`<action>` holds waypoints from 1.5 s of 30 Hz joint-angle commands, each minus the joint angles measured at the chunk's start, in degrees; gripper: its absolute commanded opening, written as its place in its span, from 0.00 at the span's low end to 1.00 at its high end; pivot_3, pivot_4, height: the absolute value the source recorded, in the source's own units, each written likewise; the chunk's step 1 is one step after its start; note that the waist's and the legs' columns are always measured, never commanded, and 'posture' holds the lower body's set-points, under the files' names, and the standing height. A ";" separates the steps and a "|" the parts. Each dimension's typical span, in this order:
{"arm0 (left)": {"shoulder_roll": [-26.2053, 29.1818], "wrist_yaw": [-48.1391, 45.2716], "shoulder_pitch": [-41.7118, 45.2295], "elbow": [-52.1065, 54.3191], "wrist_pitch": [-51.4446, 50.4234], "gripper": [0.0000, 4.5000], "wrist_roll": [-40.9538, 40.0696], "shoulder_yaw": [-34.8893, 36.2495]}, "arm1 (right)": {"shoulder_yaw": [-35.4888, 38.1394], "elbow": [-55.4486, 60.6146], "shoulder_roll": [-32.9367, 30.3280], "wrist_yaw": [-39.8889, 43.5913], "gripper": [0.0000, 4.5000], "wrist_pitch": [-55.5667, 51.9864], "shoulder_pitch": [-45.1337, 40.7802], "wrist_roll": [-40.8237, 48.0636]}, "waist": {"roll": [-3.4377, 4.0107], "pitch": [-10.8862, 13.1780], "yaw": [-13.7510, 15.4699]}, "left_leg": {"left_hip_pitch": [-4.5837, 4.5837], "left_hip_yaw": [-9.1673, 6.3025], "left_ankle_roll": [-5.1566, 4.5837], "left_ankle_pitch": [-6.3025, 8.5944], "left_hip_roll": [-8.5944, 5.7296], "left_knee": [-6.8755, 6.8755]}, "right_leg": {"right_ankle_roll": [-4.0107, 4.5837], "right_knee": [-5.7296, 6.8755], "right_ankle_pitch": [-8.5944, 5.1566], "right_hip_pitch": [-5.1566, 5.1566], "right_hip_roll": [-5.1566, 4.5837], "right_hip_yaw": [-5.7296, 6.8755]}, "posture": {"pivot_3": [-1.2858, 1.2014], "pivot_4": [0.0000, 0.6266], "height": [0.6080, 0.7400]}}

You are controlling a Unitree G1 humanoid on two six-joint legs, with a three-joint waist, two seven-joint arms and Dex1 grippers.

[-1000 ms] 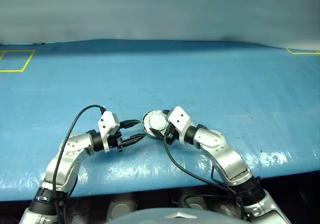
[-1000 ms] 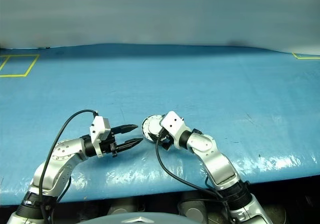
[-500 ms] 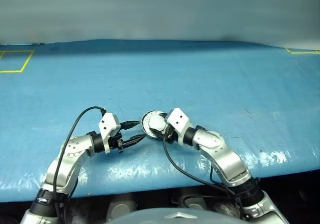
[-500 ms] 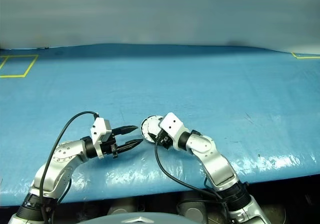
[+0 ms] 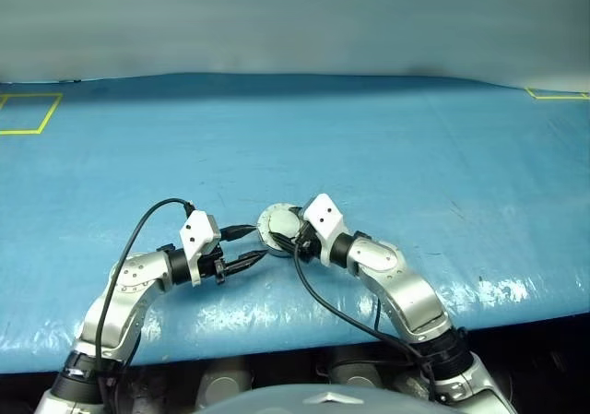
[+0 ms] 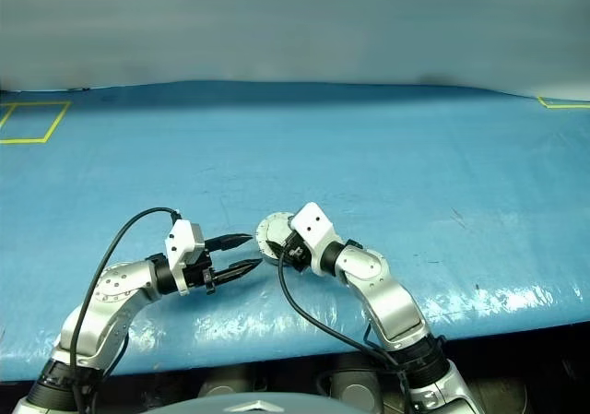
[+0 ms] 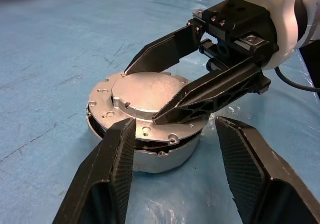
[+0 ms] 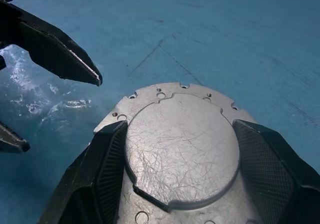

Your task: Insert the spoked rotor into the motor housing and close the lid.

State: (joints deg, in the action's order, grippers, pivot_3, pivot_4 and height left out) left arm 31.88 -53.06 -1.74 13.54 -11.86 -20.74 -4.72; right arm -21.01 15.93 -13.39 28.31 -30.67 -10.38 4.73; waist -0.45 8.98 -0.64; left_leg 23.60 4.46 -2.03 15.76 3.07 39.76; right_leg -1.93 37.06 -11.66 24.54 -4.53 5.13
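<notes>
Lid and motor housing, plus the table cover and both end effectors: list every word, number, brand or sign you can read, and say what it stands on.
None can be read.
The lid: plain scratched metal with small holes, no writing.
The motor housing: no label showing.
The blue table cover: yellow taped outlines at the far corners, without text.
Left end effector and right end effector: no markings showing.

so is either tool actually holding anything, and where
The right tool spans the lid across its opposite edges, on top of the housing. The left tool is open, holding nothing.

Blue sheet-covered table; motor housing on it; yellow tape squares.
</notes>
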 commanded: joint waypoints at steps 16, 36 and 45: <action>-0.77 1.06 -1.72 -0.73 3.87 0.60 1.54 1.15 | -1.82 -3.10 -0.95 0.62 0.67 -0.13 -0.70 -1.91 | 0.00 -0.01 0.01 | -0.02 0.00 0.03 -0.01 0.02 0.00 | 0.06 -0.01 0.01 0.00 0.00 0.00 | 0.52 0.24 1.00; -5.52 5.04 5.81 -11.19 9.17 0.00 8.13 -1.53 | -3.20 -4.73 -1.16 -0.19 0.67 -1.04 0.66 -4.43 | 0.10 -0.56 0.14 | -0.44 0.05 0.10 -0.08 0.38 -0.22 | 0.26 -0.09 -0.02 -0.09 0.05 0.04 | 0.52 0.24 1.00; -6.65 3.63 6.78 -11.65 9.29 0.00 7.89 -2.08 | -3.77 -4.37 -1.46 -0.25 0.67 -1.19 1.09 -4.94 | 0.12 -0.62 0.09 | -0.21 0.07 0.08 -0.06 0.34 -0.26 | 0.21 -0.13 0.01 -0.12 0.08 0.03 | 0.52 0.24 1.00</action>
State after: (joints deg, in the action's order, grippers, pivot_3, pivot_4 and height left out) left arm 25.31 -48.78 4.51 1.57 -3.20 -12.39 -6.34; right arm -23.79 13.90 -13.70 27.55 -30.07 -10.97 0.63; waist -0.33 8.35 -0.55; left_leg 23.40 4.53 -1.95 15.70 3.42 39.50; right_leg -1.72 36.93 -11.65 24.43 -4.45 5.17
